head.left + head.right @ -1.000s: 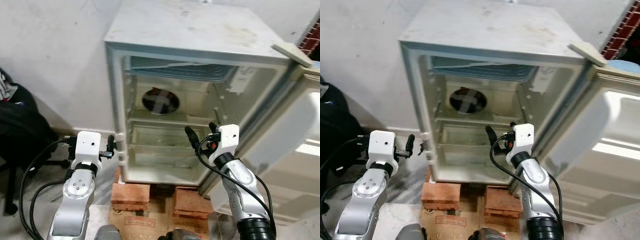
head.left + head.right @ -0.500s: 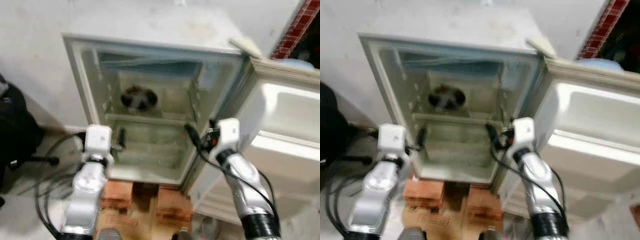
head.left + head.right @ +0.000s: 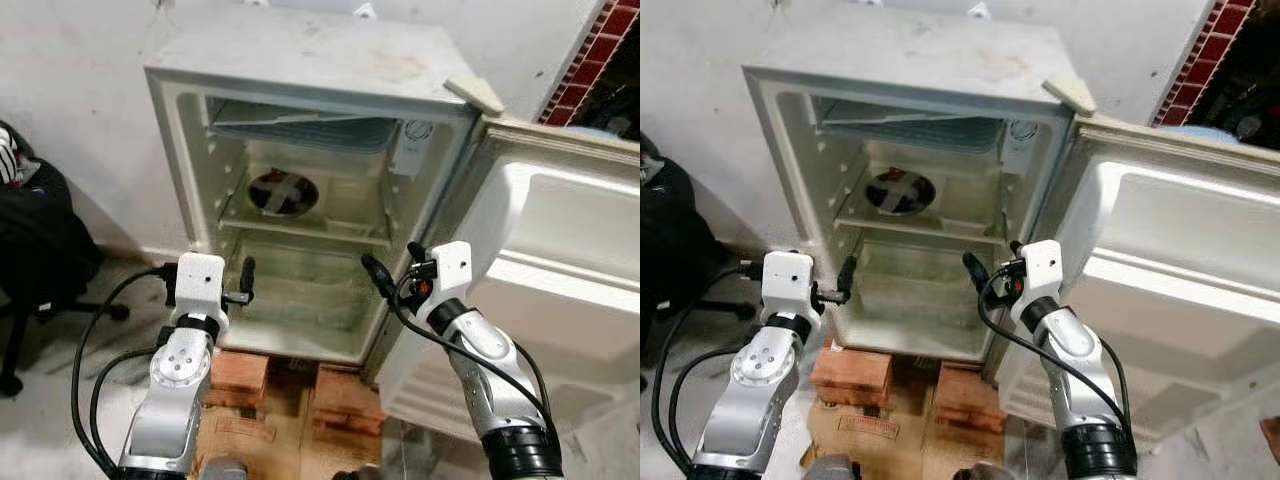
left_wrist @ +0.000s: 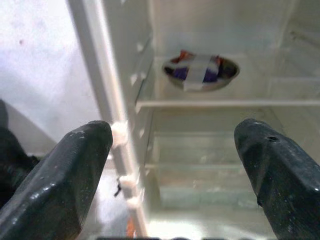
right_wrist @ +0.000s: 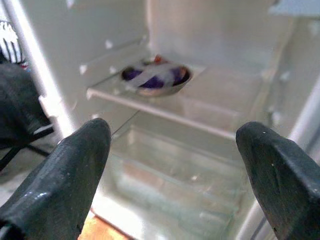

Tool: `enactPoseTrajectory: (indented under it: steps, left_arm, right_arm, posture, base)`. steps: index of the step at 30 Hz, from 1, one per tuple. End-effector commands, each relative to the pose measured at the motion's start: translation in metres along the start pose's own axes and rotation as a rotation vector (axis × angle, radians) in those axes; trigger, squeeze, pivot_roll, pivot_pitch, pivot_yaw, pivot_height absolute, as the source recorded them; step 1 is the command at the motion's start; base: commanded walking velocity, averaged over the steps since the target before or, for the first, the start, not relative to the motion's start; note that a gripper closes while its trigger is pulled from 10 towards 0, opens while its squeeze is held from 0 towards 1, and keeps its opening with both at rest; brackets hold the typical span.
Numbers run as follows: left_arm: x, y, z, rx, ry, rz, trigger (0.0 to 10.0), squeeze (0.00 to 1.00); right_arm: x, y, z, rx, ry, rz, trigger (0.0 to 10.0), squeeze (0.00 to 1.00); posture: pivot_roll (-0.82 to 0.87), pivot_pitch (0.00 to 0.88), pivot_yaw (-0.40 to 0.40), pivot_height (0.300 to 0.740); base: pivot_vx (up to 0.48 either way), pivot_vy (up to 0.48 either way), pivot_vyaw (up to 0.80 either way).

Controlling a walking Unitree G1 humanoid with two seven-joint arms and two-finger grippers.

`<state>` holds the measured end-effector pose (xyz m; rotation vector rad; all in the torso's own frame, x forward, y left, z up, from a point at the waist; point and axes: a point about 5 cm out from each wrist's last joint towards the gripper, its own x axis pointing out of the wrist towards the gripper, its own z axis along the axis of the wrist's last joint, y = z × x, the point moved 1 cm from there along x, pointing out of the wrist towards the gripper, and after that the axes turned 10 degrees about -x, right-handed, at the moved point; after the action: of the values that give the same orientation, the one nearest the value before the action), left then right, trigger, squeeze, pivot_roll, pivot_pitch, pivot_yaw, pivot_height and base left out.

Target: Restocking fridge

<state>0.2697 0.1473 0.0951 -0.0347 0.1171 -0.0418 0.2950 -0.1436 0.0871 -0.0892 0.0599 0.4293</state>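
A small white fridge (image 3: 300,60) stands with its door (image 3: 560,250) swung wide to the right. On its middle shelf sits a metal bowl (image 3: 283,192) covered with wrap and crossed tape, which also shows in the wrist views as the bowl (image 4: 201,71) and the bowl (image 5: 156,77). My left gripper (image 3: 243,283) hovers open and empty by the fridge's left wall, level with the clear bottom drawer (image 3: 310,290). My right gripper (image 3: 393,264) is open and empty in front of the right side of the opening.
The fridge rests on red bricks (image 3: 240,375) with cardboard (image 3: 250,430) on the floor below. A black chair with a bag (image 3: 30,240) stands at the left. A red brick wall (image 3: 585,70) rises behind the door.
The head view has swung and is sharp again after a blur, so the fridge sits more to the left. Both grippers stay open and empty before the fridge.
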Motion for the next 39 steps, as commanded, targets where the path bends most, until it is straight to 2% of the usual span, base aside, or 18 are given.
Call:
enactPoseTrajectory:
  steps: [1,10,12,15,18,31,39]
  left_arm:
    - [0.001,0.000,0.000,0.001,0.005,-0.010,10.0,0.00]
    - [0.002,0.003,-0.001,0.013,0.021,0.016,10.0,0.00]
    - [0.002,0.005,0.001,-0.038,0.000,0.001,10.0,0.00]
    - [0.003,0.006,0.001,-0.017,0.012,-0.005,10.0,0.00]
    - [0.004,0.007,0.002,-0.032,0.006,-0.006,10.0,0.00]
    - [0.010,0.006,0.004,-0.045,0.000,-0.015,10.0,0.00]
    - [0.011,0.007,0.003,-0.042,0.007,-0.005,10.0,0.00]
  right_arm:
    - [0.002,0.001,0.001,-0.001,0.002,0.017,10.0,0.00]
    - [0.004,0.003,0.003,-0.020,-0.003,0.035,10.0,0.00]
    - [0.004,0.003,0.004,-0.024,-0.005,0.034,10.0,0.00]
    - [0.005,0.002,0.004,-0.029,-0.003,0.022,10.0,0.00]
    - [0.004,-0.001,0.005,-0.035,-0.003,0.001,10.0,0.00]
    - [0.006,-0.020,0.006,-0.057,0.004,-0.055,10.0,0.00]
    - [0.008,-0.024,0.007,-0.069,0.006,-0.043,10.0,0.00]
  posture:
    - [0.07,0.000,-0.067,0.740]
    - [0.07,0.000,-0.065,0.740]
    - [0.06,0.000,-0.063,0.740]
    - [0.06,0.000,-0.064,0.740]
    - [0.06,0.000,-0.063,0.740]
    - [0.05,0.000,-0.061,0.740]
    - [0.05,0.000,-0.064,0.740]
  base:
    - [-0.349,0.000,0.00]
    - [-0.216,0.000,0.00]
    - [0.000,0.000,0.00]
    - [0.000,0.000,0.00]
    - [0.000,0.000,-0.17]
    - [0.000,-0.425,-0.74]
    - [0.030,-0.419,0.00]
